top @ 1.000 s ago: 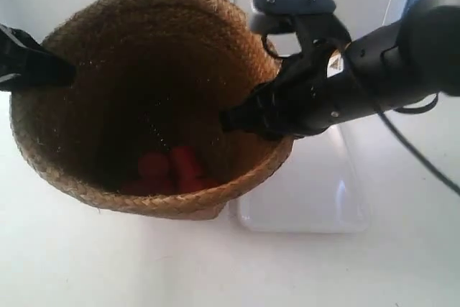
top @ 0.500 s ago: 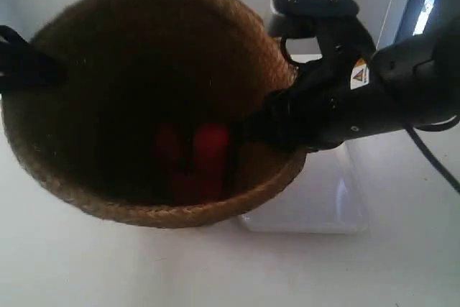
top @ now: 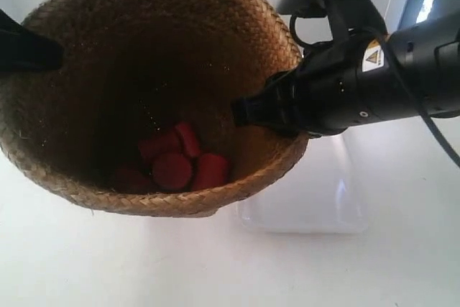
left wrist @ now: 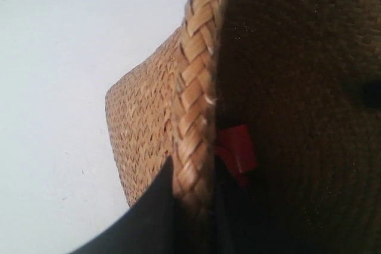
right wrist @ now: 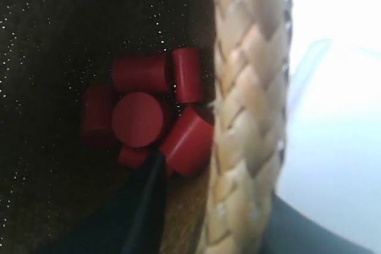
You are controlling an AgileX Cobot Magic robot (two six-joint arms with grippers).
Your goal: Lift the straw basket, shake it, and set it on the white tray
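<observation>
The straw basket (top: 144, 70) is held tilted, its mouth towards the exterior camera. The left gripper (left wrist: 193, 173) is clenched on its rim at 9 o'clock and the right gripper (right wrist: 223, 185) at 3 o'clock. The white tray (top: 316, 206) lies at the basket's 4 o'clock. Red cylinders (top: 176, 163) lie inside the basket.

The straw basket (top: 144, 84) fills the middle, with the left hand (left wrist: 191, 190) and right hand (right wrist: 220, 206) clamped on opposite sides of its rim. Red cylinders (top: 176, 163) crowd its floor. The white tray (top: 309, 203) is partly hidden by the basket and the right arm (top: 374, 77). The worktop (top: 215, 271) in front lies open.
</observation>
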